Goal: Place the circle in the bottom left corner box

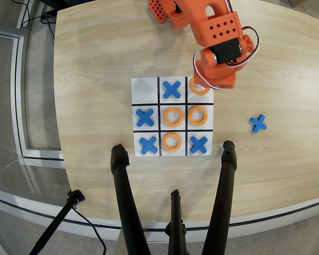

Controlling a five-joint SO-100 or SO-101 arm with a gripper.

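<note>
On the bench, the white game sheet has blue crosses and orange rings. The circle lies in the top right box of the overhead view, under the end effector. I cannot tell if its fingers are spread. One blue cross lies off to the right.

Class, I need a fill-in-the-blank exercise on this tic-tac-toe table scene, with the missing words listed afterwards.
1. The ring under the gripper lies in the sheet's top ____ cell in the overhead view.
2. The centre cell holds an orange ____.
3. The only bare cell is the top ____ one.
4. One blue X lies off the sheet, to its ____.

Missing words: right; ring; left; right
</note>
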